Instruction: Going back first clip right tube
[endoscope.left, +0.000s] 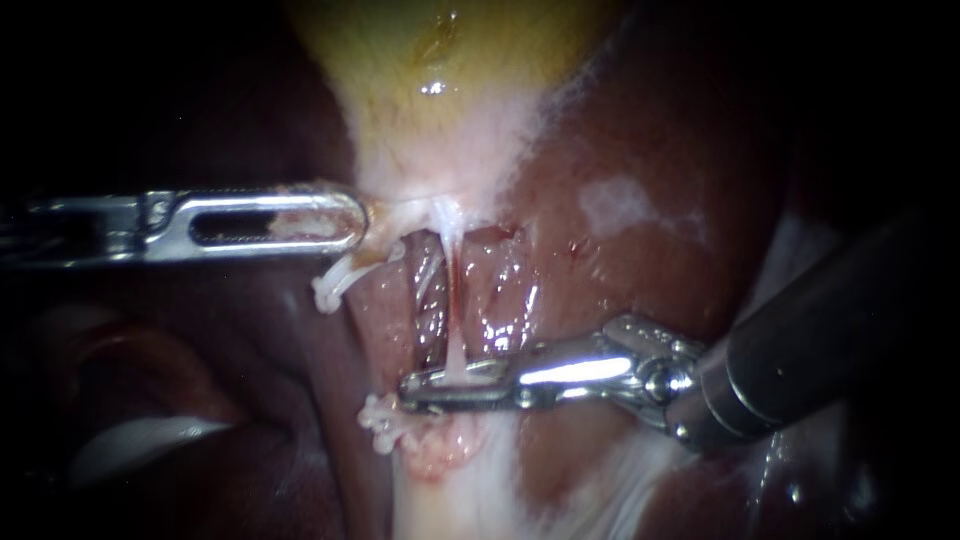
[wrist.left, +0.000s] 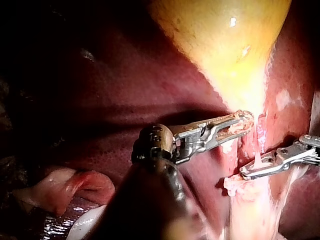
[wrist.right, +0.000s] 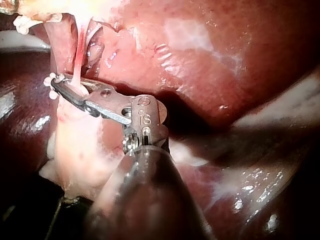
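In the endoscope view the left instrument (endoscope.left: 345, 222) comes in level and its jaws are clamped on the pale neck of the yellow gallbladder (endoscope.left: 450, 60). Only the slotted upper jaw shows here. Below it the right instrument (endoscope.left: 430, 388) reaches across from the dark liver (endoscope.left: 650, 130). Its jaws lie close together, pinching the thin pale tube (endoscope.left: 457, 320) that runs down from the neck. The white ends of clips already placed sit just beside their tips.

The left wrist view shows the left instrument (wrist.left: 242, 122) side-on, both jaws visible with pale tissue of the gallbladder (wrist.left: 225, 40) nipped between them. The right instrument (wrist.left: 250, 172) lies ahead, holding the tube (wrist.left: 257, 160). A pink fold (wrist.left: 70, 185) lies beside the shaft, against the liver (wrist.left: 125, 75).

The right wrist view shows the right instrument (wrist.right: 60, 85) closest, the tube (wrist.right: 78, 60) passing between its narrow jaws, with the liver (wrist.right: 225, 50) beside it.
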